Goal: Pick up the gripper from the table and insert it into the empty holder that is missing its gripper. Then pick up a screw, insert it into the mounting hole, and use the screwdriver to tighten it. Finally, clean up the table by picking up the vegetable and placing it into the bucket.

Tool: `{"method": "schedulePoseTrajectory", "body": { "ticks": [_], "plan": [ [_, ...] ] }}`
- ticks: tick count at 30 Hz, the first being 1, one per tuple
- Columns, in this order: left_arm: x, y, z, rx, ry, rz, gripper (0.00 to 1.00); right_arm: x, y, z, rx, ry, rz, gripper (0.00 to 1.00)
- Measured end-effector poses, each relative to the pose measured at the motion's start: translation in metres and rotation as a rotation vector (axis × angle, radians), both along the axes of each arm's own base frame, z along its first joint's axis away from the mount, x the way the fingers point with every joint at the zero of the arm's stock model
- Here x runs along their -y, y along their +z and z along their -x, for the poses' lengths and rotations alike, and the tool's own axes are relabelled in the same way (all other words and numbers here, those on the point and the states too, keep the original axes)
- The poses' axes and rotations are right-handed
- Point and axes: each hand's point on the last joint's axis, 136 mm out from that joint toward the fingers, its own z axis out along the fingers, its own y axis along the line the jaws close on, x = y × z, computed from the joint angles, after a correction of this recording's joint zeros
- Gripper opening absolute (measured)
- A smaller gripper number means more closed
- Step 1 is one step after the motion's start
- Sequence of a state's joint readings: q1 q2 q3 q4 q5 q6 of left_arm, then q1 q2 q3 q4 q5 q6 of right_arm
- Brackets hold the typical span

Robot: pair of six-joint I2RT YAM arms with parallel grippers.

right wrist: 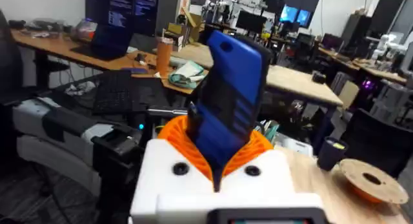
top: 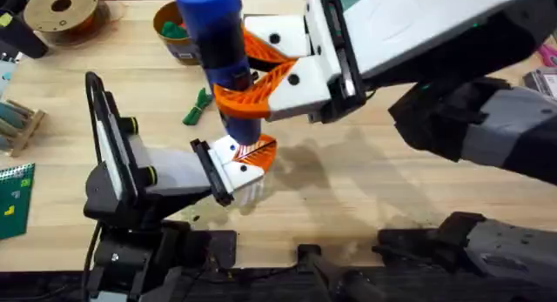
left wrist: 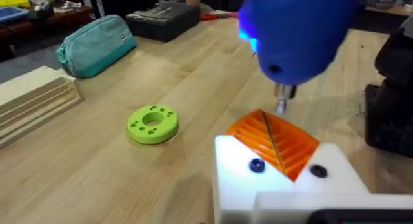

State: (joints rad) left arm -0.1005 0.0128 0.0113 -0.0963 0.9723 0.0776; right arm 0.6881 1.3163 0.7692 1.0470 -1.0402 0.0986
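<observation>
Tightening step in hand, judging by setup: right gripper [top: 261, 76] pinches screwdriver [top: 218, 50] upright, bit over left gripper [top: 244, 158]. Left fingers' spread: shut, empty. Keep bit vertical, light pressure. Vegetable [top: 197, 108] lies near bucket [top: 174, 30].

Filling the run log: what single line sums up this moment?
right pincer: shut on blue pen-shaped screwdriver | bit over orange ribbed gripper | green toy vegetable: on table

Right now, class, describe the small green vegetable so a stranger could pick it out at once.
Start at the wooden table and find the yellow-rimmed bucket at its far edge. Just nearer than it, left of the blue screwdriver, lies the vegetable: slim, leafy and alone on bare wood.
</observation>
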Motion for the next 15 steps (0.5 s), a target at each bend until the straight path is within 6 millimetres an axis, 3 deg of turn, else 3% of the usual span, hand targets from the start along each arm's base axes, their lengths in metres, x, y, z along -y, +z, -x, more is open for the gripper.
{"method": "schedulePoseTrajectory", "body": {
  "ticks": [15],
  "plan": [
    [0.000,0.000,0.000,0.000,0.000,0.000,0.004,-0.016,-0.005,-0.002,-0.034,-0.023,-0.016,0.008]
  ]
}}
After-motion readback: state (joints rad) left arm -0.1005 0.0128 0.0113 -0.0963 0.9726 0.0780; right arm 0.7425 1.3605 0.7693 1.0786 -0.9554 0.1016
